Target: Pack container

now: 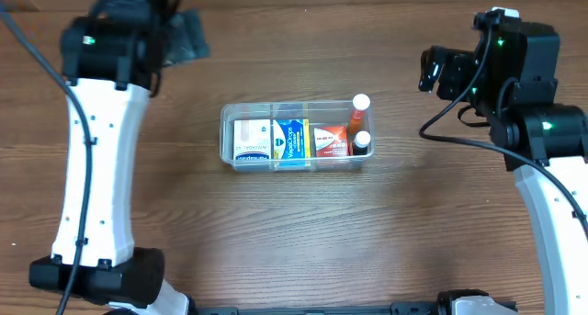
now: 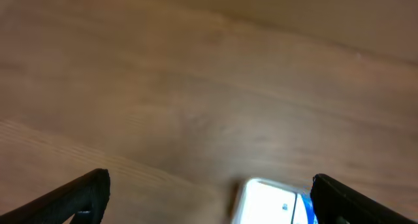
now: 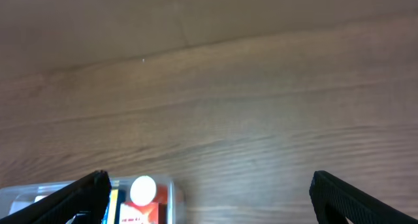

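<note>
The clear plastic container (image 1: 228,131) sits in the middle of the wooden table. Inside it lie a white-and-blue box (image 1: 251,140), a blue-and-yellow box (image 1: 290,140), a red-and-white box (image 1: 329,141) and two white-capped bottles (image 1: 360,104) at its right end. My left gripper (image 2: 209,198) is open and empty, raised at the far left, with the container's blurred corner (image 2: 274,201) well below and to the right of its fingertips. My right gripper (image 3: 209,198) is open and empty, raised at the far right; its view shows the container's right end (image 3: 171,191) with a white bottle cap (image 3: 144,189).
The left arm (image 1: 96,140) runs down the left side of the table and the right arm (image 1: 551,196) down the right side. Bare wooden tabletop (image 1: 303,241) surrounds the container.
</note>
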Available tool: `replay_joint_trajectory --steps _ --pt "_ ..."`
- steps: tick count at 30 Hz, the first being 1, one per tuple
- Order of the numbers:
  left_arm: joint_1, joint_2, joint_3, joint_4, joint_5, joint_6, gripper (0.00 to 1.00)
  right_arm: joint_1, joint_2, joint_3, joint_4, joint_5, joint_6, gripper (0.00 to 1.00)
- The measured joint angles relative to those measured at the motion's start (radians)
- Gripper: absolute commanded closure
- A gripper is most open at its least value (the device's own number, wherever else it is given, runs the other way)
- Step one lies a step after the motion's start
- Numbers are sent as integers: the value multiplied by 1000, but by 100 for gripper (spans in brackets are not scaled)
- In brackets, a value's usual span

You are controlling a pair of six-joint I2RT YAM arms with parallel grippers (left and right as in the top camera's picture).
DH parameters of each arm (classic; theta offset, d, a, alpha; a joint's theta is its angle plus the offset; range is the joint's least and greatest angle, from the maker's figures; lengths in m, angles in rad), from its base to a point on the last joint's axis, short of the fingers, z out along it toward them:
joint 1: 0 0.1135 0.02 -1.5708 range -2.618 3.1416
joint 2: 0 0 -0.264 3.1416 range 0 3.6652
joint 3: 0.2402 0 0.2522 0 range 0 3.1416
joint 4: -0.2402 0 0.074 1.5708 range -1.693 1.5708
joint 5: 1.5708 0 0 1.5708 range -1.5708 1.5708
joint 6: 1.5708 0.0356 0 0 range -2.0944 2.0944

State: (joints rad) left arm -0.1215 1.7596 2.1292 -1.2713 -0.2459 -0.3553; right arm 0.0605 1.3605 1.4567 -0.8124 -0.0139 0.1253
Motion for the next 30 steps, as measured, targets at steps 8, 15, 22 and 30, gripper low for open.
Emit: replay_joint_trajectory --steps 8,15,22,30 --pt "183 37 -81 109 135 58 0 0 176 2 55 26 -37 0" --pt "188 49 -81 30 156 101 0 0 129 2 -4 29 -25 0" --pt "188 -50 -111 -3 160 127 0 0 -128 -11 -43 45 -6 0" --pt "188 -463 -489 142 171 151 0 0 -374 -238 -71 47 5 0"
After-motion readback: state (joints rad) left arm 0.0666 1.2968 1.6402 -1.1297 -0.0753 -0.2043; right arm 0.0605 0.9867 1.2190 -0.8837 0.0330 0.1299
